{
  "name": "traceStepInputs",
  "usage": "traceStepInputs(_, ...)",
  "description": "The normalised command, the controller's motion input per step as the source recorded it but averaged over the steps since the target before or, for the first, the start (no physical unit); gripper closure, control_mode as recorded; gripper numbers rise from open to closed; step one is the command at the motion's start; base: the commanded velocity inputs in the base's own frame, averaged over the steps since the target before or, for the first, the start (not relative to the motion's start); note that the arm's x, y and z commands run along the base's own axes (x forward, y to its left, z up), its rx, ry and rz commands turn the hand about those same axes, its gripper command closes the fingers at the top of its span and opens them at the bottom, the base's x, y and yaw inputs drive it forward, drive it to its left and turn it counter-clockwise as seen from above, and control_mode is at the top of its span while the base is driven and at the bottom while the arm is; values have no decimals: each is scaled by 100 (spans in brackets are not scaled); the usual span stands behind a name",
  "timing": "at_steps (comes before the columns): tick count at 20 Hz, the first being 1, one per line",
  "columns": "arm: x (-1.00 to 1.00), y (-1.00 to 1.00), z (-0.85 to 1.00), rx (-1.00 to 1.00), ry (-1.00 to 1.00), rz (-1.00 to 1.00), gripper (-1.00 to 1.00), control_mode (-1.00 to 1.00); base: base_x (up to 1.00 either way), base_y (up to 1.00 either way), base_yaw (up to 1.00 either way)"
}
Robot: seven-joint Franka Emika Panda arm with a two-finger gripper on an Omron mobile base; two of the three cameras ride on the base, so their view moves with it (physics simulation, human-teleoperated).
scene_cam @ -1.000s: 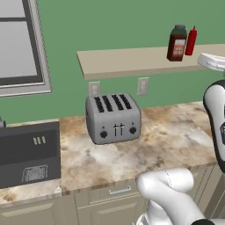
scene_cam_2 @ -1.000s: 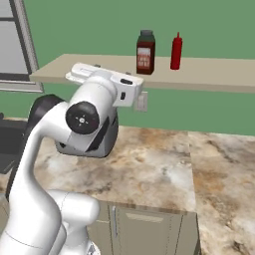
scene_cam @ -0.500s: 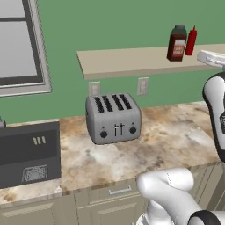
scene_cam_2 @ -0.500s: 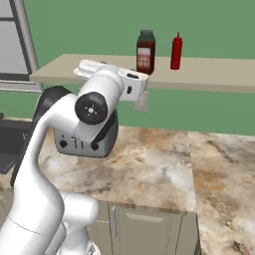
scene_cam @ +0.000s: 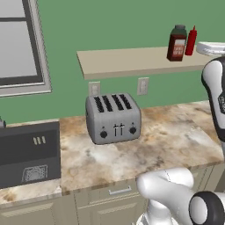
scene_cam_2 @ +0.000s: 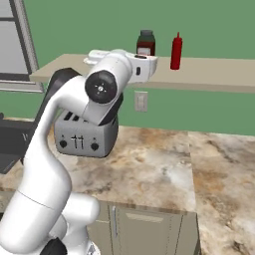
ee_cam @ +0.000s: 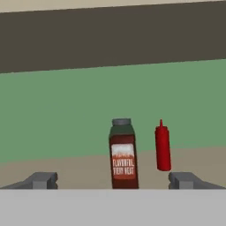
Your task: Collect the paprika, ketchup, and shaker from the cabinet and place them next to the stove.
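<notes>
Paprika (ee_cam: 122, 153) standing upright on the cabinet (scene_cam: 132, 61) shelf, dead ahead in the hand view, framed between the 2 finger tips. Ketchup (ee_cam: 162, 147) just beside it, apart, slightly farther back by the look of it. Same pair seen at the shelf's end in the left base view: paprika (scene_cam: 176, 43), ketchup (scene_cam: 190, 41). No sign of the shaker or the stove from here; cannot tell where either sits.

Step in hand, as judged: approach for pick 1 of 3, aimed at the paprika. Gripper (ee_cam: 112, 181) raised to shelf height, pointed level at the wall, jaws spread as wide as they go, holding nothing. Fingers well short of the jar, nothing touched yet.

Next move, likely: straight advance along the shelf until the jar sits between the fingers, then a squeeze around its body below the dark lid. Care needed on the ketchup side, since the gap between jar and bottle looks tight for a finger. Slight lowering perhaps needed too, to grip at mid-body.

Against the earlier frames: hand swung up and round toward the shelf, wrist now in front of the jar in the right base view, covering its lower part (scene_cam_2: 145, 41). Bottle (scene_cam_2: 175, 51), jar, toaster (scene_cam: 113, 117) unmoved. Jaws unchanged, fully apart throughout.
</notes>
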Motion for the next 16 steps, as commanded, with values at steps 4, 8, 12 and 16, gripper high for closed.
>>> traceStepInputs(4,21,-3,0,-9,0,0,-100,-100,0,0,0)
traceStepInputs(8,28,0,0,-6,1,0,-100,-100,0,0,0)
traceStepInputs(12,32,-1,0,-1,3,0,-100,-100,0,0,0)
traceStepInputs(16,41,-4,0,0,8,0,-100,-100,0,0,0)
